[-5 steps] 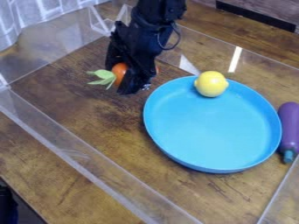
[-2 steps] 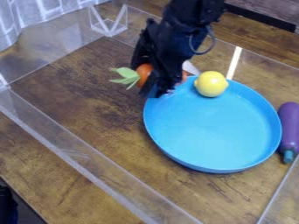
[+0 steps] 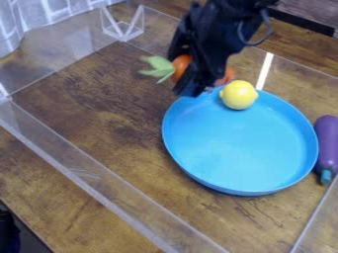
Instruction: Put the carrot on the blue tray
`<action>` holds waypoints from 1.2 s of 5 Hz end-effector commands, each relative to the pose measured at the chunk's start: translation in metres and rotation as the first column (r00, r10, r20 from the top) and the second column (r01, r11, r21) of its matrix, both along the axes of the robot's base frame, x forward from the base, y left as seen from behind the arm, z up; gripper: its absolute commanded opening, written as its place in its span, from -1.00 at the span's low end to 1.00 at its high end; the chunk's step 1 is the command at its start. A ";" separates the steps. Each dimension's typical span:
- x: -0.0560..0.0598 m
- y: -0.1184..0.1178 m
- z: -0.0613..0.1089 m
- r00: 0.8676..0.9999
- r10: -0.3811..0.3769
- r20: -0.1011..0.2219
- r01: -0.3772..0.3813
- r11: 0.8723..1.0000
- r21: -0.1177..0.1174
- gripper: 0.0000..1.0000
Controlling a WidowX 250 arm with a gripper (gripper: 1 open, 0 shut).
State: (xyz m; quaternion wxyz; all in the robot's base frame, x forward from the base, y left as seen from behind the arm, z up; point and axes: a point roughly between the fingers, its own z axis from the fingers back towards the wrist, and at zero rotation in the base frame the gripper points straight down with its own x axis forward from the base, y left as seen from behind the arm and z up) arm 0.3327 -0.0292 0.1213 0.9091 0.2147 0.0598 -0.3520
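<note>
- The tabletop [image 3: 79, 148] is dark wood, with clear plastic walls along its left and near edges.
- The blue tray [image 3: 244, 148] takes up the right half of the tabletop, its rim close to the right edge. It holds no carrot yet — only a yellow fruit [image 3: 239, 95], sitting just inside its far rim.
- The robot arm [image 3: 224, 25] comes in from the far edge. Its fingers [image 3: 192, 71] are clenched on the carrot, above the tabletop just off the tray's far-left rim.
- A purple eggplant [image 3: 326, 146] lies by the right edge, just outside the tray.
- The carrot [image 3: 177, 67] is off the tabletop in the grasp, orange body between the fingers, green top sticking out to the left. It is near the tray but not clearly over it.
- Progress, as I judge it: the pickup is done — what remains is carrying the carrot over the blue surface, clear of the yellow fruit, lowering it and letting go.
</note>
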 end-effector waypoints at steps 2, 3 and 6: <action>0.008 -0.014 0.035 0.993 -0.047 0.109 0.049 0.999 -0.019 -1.00; 0.017 -0.012 0.020 0.993 -0.035 0.109 0.037 0.999 -0.017 -1.00; 0.018 -0.031 -0.004 0.985 -0.132 0.109 0.134 0.991 -0.007 -1.00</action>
